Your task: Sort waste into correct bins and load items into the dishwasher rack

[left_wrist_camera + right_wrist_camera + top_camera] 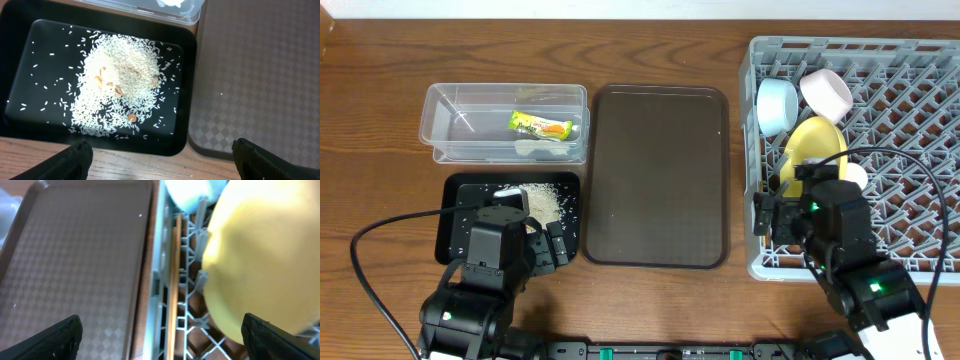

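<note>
The grey dishwasher rack (910, 150) at right holds the light-blue bowl (777, 105), a white bowl (826, 91) and the yellow plate (814, 148) on edge. In the right wrist view the wooden chopsticks (174, 285) lie in the rack (192, 310) beside the plate (265, 265). My right gripper (160, 339) is open above the rack's left edge, holding nothing. The black tray (460, 192) holds rice grains (117, 80). The clear tub (445, 125) holds the snack wrapper (542, 125) and a white paper scrap (530, 148). My left gripper (160, 159) is open and empty over the black tray's (50, 40) near edge.
A large dark-brown serving tray (658, 175) lies between the bins and the rack, with nothing on it. Cables trail from both arms across the table's front. The small pale cup (856, 175) peeks out behind the right arm.
</note>
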You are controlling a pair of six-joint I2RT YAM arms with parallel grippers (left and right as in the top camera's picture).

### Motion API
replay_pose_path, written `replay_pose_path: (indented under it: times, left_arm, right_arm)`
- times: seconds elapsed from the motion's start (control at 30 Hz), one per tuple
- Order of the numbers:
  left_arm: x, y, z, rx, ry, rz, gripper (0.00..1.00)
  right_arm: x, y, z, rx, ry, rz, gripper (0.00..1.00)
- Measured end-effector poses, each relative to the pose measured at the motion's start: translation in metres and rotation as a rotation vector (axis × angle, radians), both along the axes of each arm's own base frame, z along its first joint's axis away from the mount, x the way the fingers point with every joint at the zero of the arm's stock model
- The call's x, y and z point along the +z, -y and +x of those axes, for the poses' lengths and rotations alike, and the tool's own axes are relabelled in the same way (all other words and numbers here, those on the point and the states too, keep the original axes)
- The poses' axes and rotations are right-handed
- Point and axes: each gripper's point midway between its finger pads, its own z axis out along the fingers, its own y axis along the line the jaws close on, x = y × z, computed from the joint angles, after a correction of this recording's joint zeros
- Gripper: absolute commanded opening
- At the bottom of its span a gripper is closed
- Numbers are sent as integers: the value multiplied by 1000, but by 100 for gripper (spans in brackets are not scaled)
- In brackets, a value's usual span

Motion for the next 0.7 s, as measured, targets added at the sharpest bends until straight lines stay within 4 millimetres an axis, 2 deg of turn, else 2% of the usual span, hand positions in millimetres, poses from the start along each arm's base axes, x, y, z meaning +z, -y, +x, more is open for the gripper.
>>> replay_pose_path:
  times: [0.3,0.57,0.7]
  left_arm:
    - [0,0,0,0,0,0,92]
    - [0,0,0,0,0,0,93]
    - [0,0,0,0,1,0,93]
  right_arm:
    - [27,28,-6,-53,157,-14,99]
    - [33,54,-13,-119,411,-27,99]
    - [36,57,-15,-118,531,-31,99]
